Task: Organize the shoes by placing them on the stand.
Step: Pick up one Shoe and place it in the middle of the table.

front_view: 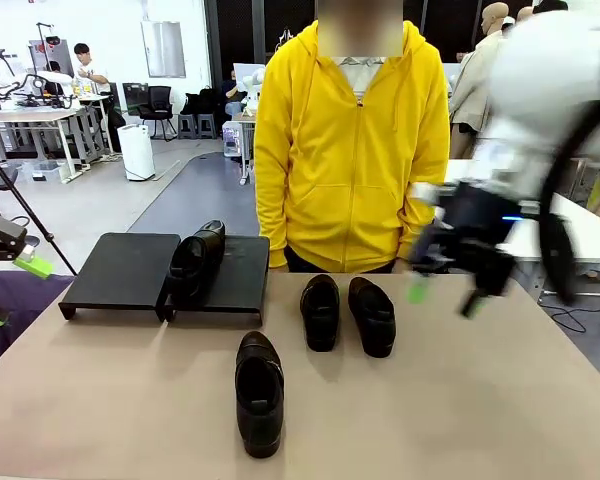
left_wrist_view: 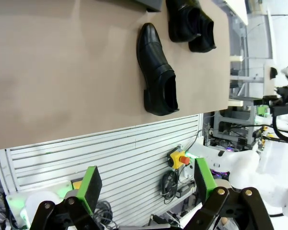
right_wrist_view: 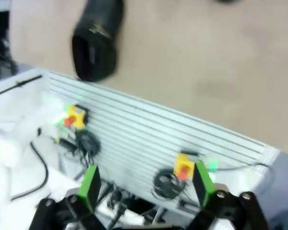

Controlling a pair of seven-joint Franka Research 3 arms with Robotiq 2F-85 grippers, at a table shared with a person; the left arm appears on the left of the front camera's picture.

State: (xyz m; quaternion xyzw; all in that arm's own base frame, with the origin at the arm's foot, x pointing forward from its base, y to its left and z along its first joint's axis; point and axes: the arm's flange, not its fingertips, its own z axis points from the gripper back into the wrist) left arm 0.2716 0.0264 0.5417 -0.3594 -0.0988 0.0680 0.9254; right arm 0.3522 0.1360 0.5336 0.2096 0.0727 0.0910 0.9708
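The left end effector (left_wrist_view: 146, 184) hangs beyond the left side of the counter (front_view: 110, 400), fingers spread wide with nothing between them. On the stand (front_view: 120, 268), at the far left, one loafer (front_view: 193, 262) lies near the seam of the two panels. A second loafer (front_view: 259, 392) sits alone toward the near edge. Beyond it, a third loafer (front_view: 320, 311) and a fourth loafer (front_view: 372, 316) sit side by side before the person (front_view: 350, 150) in yellow. The right end effector (front_view: 445, 295) is blurred; it hovers open and empty above the counter's right side.
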